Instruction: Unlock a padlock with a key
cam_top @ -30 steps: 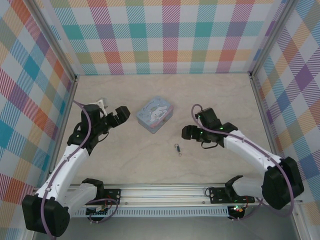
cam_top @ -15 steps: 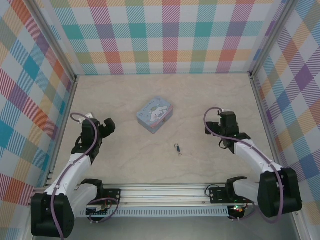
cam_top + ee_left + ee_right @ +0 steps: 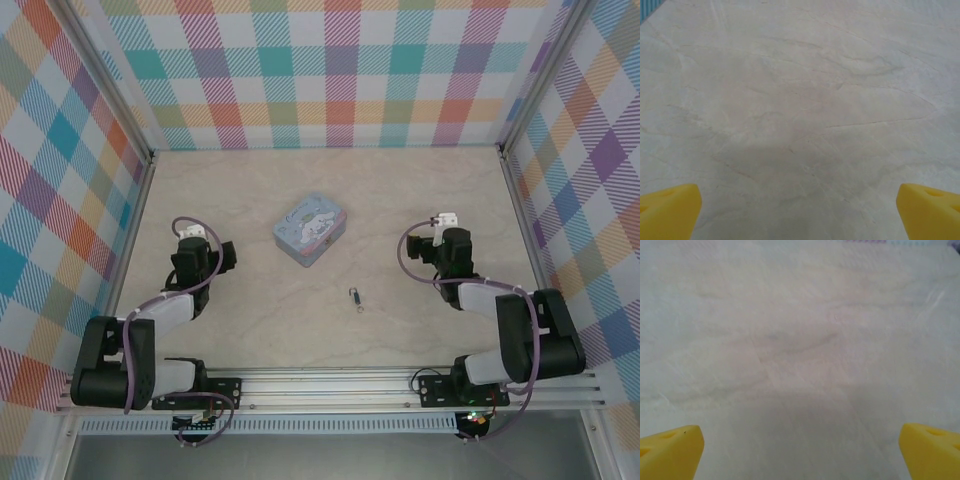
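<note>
A tiny dark padlock [image 3: 356, 299] lies on the pale table just right of centre, between the two arms. A slim bit sticks out of it; it is too small to tell whether that is the key. My left gripper [image 3: 215, 258] is folded back low at the left, well away from the padlock. In the left wrist view it [image 3: 800, 215] is open, yellow fingertips [image 3: 667, 210] wide apart over bare tabletop. My right gripper [image 3: 432, 255] is folded back at the right and is open too [image 3: 800, 452], with nothing between its fingertips [image 3: 930, 447].
A pale blue cartoon tin [image 3: 310, 228] sits on the table behind and left of the padlock. Plaid walls [image 3: 330, 70] close off the back and both sides. A metal rail [image 3: 330, 385] with the arm bases runs along the near edge.
Both arms have pulled back from the middle and folded down toward their own sides. The right gripper finished opening. The padlock and the tin have not moved.
</note>
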Motion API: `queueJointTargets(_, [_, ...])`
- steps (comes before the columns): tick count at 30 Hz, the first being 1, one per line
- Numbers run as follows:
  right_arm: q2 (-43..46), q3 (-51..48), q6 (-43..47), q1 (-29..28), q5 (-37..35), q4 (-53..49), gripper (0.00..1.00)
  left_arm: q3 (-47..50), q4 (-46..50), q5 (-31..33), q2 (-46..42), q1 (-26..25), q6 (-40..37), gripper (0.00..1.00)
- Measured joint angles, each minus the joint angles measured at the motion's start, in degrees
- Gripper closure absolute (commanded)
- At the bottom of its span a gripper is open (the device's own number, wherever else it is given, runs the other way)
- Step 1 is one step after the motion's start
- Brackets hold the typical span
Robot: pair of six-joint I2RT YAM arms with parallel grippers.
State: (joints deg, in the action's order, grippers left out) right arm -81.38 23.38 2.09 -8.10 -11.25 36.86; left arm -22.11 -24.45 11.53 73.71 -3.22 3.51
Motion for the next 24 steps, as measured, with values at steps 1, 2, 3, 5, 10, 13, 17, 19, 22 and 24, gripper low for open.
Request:
queueJointTargets(1, [-1.0, -0.2, 0.1, 0.4, 0.6, 1.7, 0.0, 0.0, -1.4, -0.6, 0.6, 0.0, -0.5, 0.0])
queueJointTargets(2, [-1.9, -0.7, 0.2, 1.3, 1.7, 3.7, 0.0, 0.0, -3.0, -1.6, 1.2, 0.0, -1.1, 0.0])
queueJointTargets(3, [-2.5, -1.6, 0.0, 2.4, 2.8, 5.7, 0.0, 0.0, -4.4, -2.4, 1.9, 0.0, -1.7, 0.0])
queueJointTargets(5, [-4.5, -3.3, -0.3, 4.3, 4.3, 10.8, 0.0, 0.0, -6.6, -4.1, 3.0, 0.0, -2.7, 0.0])
queueJointTargets(10, [-6.7, -3.0, -1.2, 6.2, 6.6, 11.1, 0.0, -0.9, -9.0, -8.3, 6.3, 0.0, -4.7, 0.0])
queueJointTargets(13, [-6.7, -1.5, -1.8, 7.0, 8.2, 11.1, 0.0, -1.9, -10.1, -10.3, 8.1, 0.0, -5.1, 0.0])
queueJointTargets(17, [-6.7, -1.0, -2.3, 7.4, 8.8, 11.1, 0.0, -1.7, -18.2, -12.0, 14.6, 0.0, -5.3, 0.0])
queueJointTargets(19, [-6.7, -1.0, -2.4, 7.4, 9.0, 11.0, 0.0, -1.7, -18.1, -11.9, 16.2, 0.0, -5.3, 0.0])
queueJointTargets(22, [-6.7, -1.0, -2.6, 7.4, 9.0, 11.0, 0.0, -1.7, -18.9, -11.0, 16.5, 0.0, -5.1, 0.0])
queueJointTargets(24, [-6.7, -1.0, -2.7, 7.4, 9.0, 11.0, 0.0, -1.7, -19.6, -10.6, 16.5, 0.0, -5.0, 0.0])
